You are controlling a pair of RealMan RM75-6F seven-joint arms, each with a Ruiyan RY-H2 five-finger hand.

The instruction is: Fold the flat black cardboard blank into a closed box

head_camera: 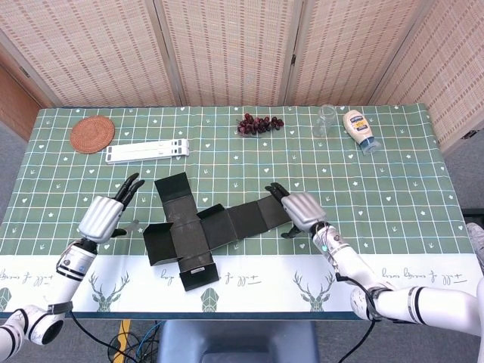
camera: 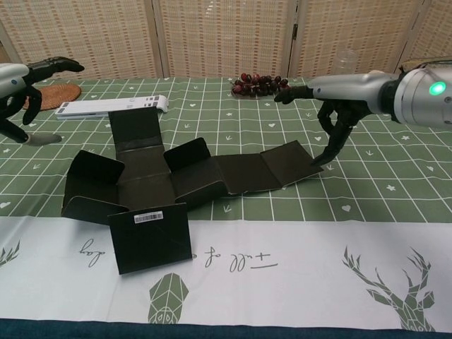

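Right hand (head_camera: 302, 211): fingers spread and curved downward, one dark fingertip (camera: 316, 162) touching the far right edge of the black cardboard blank (head_camera: 203, 229); nothing is gripped. The silver forearm runs off toward the lower right in the head view.

Left hand (head_camera: 104, 214): fingers spread apart, holding nothing, positioned just left of the cardboard and clear of it. In the chest view the left hand shows only at the left edge.

The cardboard lies partly unfolded on the green checked tablecloth (head_camera: 393, 181), near the front middle of the table. Its right-hand panels lie almost flat. The left and rear flaps stand partly raised around a shallow centre. The front flap, bearing a white barcode label (camera: 149, 216), is tilted upward over the white border strip.

Along the far side: a round woven coaster (head_camera: 92, 134), a white folding stand (head_camera: 147, 151), a bunch of dark grapes (head_camera: 259, 123), a clear glass (head_camera: 325, 121), and a squeeze bottle (head_camera: 358, 129) lying on its side.
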